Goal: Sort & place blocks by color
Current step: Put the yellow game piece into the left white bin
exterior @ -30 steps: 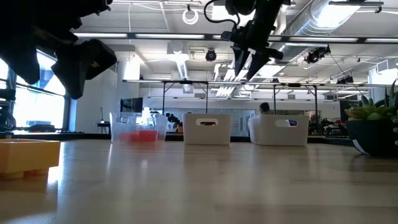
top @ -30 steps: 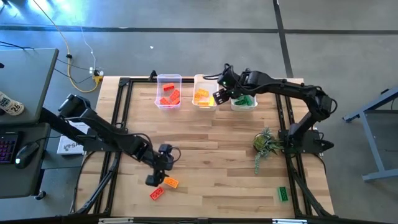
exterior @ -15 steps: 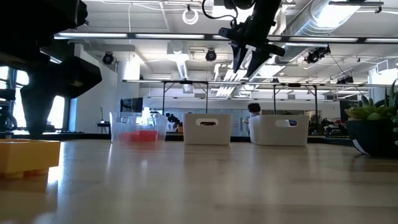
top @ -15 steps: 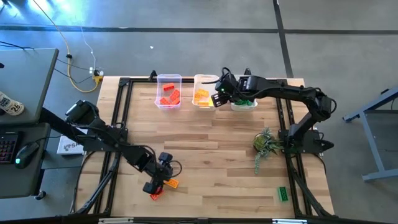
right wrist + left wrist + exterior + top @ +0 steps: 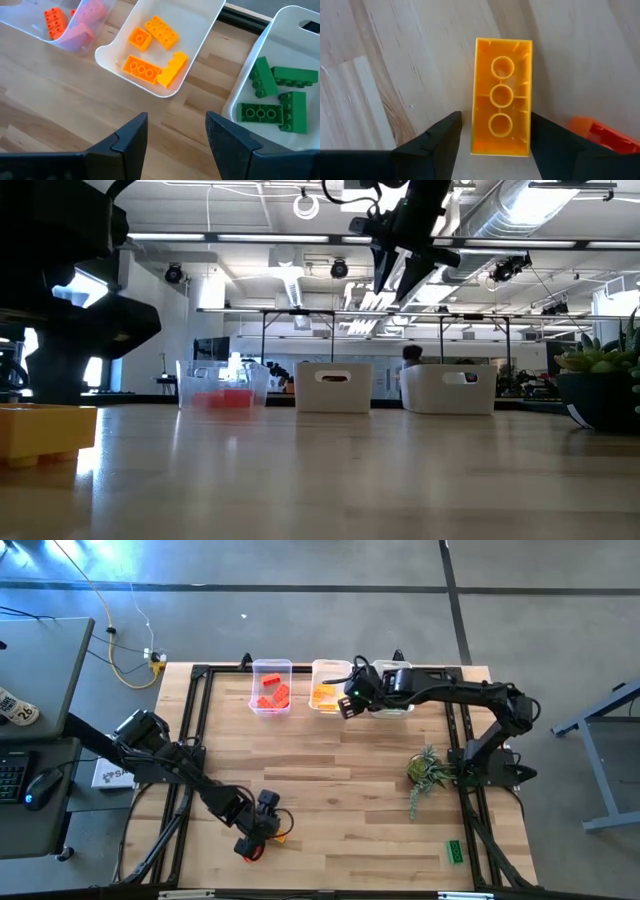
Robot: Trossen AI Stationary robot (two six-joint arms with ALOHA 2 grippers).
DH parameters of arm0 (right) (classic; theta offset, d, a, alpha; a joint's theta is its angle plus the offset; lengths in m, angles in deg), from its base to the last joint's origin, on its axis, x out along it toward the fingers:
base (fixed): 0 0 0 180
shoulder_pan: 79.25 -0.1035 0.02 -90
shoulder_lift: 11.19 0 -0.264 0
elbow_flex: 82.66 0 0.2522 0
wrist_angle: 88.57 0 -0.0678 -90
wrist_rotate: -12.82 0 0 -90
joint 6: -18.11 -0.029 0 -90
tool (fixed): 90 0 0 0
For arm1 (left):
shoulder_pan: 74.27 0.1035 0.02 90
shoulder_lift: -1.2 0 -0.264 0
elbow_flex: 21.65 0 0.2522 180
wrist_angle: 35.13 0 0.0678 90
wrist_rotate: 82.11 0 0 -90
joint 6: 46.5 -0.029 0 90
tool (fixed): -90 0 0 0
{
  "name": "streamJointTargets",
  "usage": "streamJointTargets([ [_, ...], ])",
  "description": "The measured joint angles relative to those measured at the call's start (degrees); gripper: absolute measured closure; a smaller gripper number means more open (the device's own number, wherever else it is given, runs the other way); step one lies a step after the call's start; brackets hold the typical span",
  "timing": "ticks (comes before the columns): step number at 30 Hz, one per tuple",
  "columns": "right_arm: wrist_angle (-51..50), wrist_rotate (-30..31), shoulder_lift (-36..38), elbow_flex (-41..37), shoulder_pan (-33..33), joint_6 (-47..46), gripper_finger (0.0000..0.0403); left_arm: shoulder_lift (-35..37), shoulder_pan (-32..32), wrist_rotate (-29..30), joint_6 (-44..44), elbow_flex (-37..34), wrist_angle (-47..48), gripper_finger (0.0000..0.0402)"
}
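From above, the left gripper (image 5: 262, 831) is sitting low over two stray blocks near the table's (image 5: 340, 780) front edge – an orange block (image 5: 279, 834) and a red block (image 5: 253, 851) – while the right gripper (image 5: 349, 700) is hanging over the bins at the back, just in front of the orange bin (image 5: 329, 668), with the red bin (image 5: 271, 665) to one side and the green bin (image 5: 392, 710) on the other; a green block (image 5: 455, 851) is lying alone near the front right corner, well apart from a plant sprig (image 5: 428, 772). At table height, the orange block (image 5: 40, 433) is resting flat on pale wood, and behind the bins an open workshop with ceiling lights is showing, a person (image 5: 411, 356) passing far off. In the left wrist view, the open fingers (image 5: 432, 142) are straddling the orange block (image 5: 501, 96), underside up, not yet pinching it, the red block (image 5: 602, 135) lying just beside; the step is best done, I judge, by dropping squarely and closing on the long sides so the red one is not nudged. In the right wrist view, the jaws are standing apart and empty – sorted orange blocks (image 5: 155, 51), green blocks (image 5: 276, 92) and red blocks (image 5: 55, 22) are lying in their bins.
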Motion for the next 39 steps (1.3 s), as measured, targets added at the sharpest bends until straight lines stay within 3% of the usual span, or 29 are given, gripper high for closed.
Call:
streamJointTargets([
  [5,-0.2,0.0,0.0,0.0,-0.6,-0.2,0.0217,0.5,0.0,0.5,-0.1,-0.2,-1.1,0.0221],
  [11,-0.3,0.0,0.0,0.0,-0.7,-0.2,0.0217,0.8,0.4,0.6,-1.5,-0.2,-2.3,0.0289],
  [19,-0.4,-1.2,0.0,0.0,-0.7,4.1,0.0217,1.3,5.3,1.3,1.5,-0.3,-1.9,0.0293],
  [26,-0.3,-5.9,0.0,0.0,-0.5,7.7,0.0217,4.9,14.2,2.6,1.5,-0.3,-1.8,0.0293],
  [39,3.0,-5.7,0.0,0.0,-0.5,12.5,0.0217,12.2,35.2,3.0,2.1,-0.3,-8.5,0.0293],
])
